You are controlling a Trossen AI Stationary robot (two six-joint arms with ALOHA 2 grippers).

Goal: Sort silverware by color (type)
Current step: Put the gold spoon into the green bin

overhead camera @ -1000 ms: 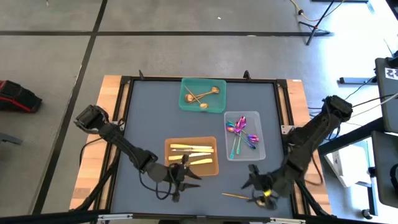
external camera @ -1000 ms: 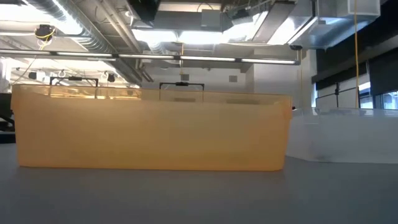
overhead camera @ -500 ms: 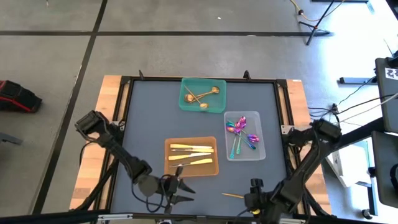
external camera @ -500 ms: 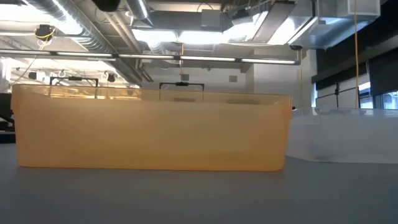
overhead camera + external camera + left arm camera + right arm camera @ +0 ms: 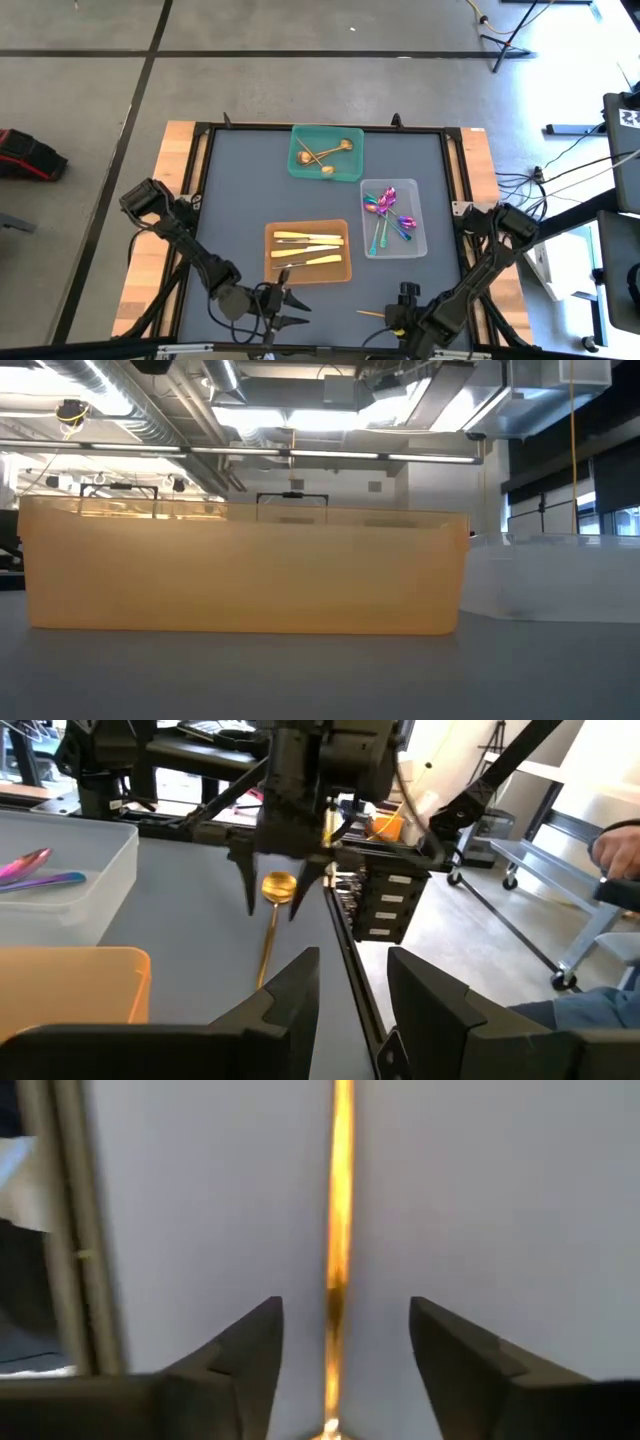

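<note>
Gold metal, thin and polished: one stray gold spoon point(image 5: 374, 314) lies flat on the grey worktop point(image 5: 240, 180), near its front edge, just beyond the orange tray point(image 5: 308, 251) on the clear tray's side. All other silverware sits sorted: gold spoons in the green tray point(image 5: 326, 152), yellow-handled knives point(image 5: 308, 250) in the orange tray, purple spoons point(image 5: 386, 212) in the clear tray point(image 5: 393, 218).

Right gripper point(image 5: 402, 312) hovers over the stray spoon's bowl end, fingers spread, straddling the handle; right wrist view shows the gold shaft running between the two dark fingers point(image 5: 243, 1358), not yet pinched. Left gripper point(image 5: 287, 308) waits just beside the orange tray's front edge, fingers apart, empty.

Handling judgement: spoon looks light, rigid, slick. Flat on the worktop, little height to catch, so fingertips must come right down to the surface. Best hold likely across the narrow handle, near mid-length, so it hangs balanced; the round bowl point(image 5: 278, 886) is curved and would tend to squirt out. Risks: handle skating sideways as the fingers close, or pivoting in a light pinch during carry to the green tray at the worktop's far side.
</note>
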